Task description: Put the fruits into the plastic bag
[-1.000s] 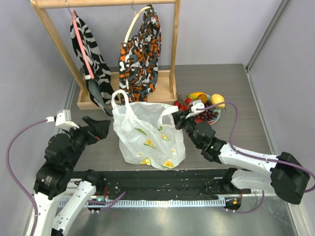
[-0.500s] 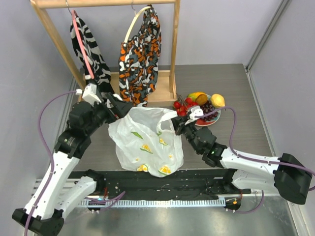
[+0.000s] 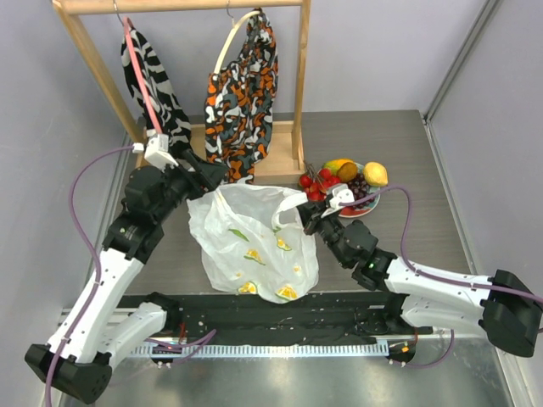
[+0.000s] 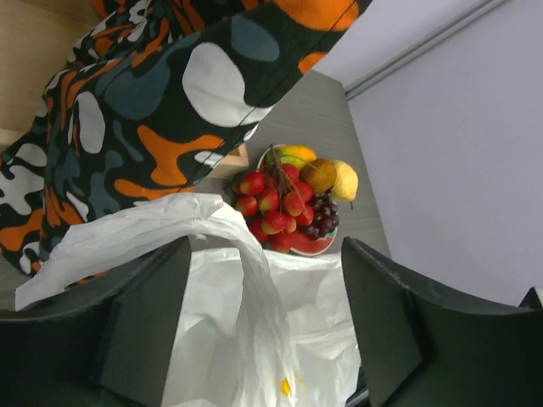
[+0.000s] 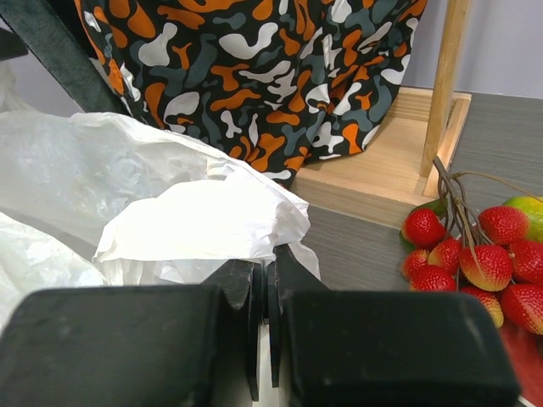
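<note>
The white plastic bag (image 3: 254, 246), printed with citrus slices, lies in the middle of the table. My right gripper (image 3: 305, 216) is shut on its right handle (image 5: 204, 225). My left gripper (image 4: 263, 322) is open, and the bag's left handle (image 4: 246, 280) hangs loose between the wide-apart fingers. In the top view the left gripper (image 3: 208, 174) sits at the bag's far left corner. The fruits rest on a plate (image 3: 356, 212) right of the bag: red berries (image 3: 314, 185), dark grapes (image 3: 361, 188), a lemon (image 3: 375, 174) and a mango (image 3: 338, 164).
A wooden rack stands at the back on its base (image 3: 271, 157). A zebra-striped cloth (image 3: 157, 93) and an orange-black cloth (image 3: 242, 93) hang from it, just behind the left gripper. The orange-black cloth (image 4: 170, 110) fills the top of the left wrist view.
My left arm swung from the near left up to the bag's left handle, and its jaws have begun to narrow around it. The bag shifted and flattened a little. The right gripper kept its hold.
</note>
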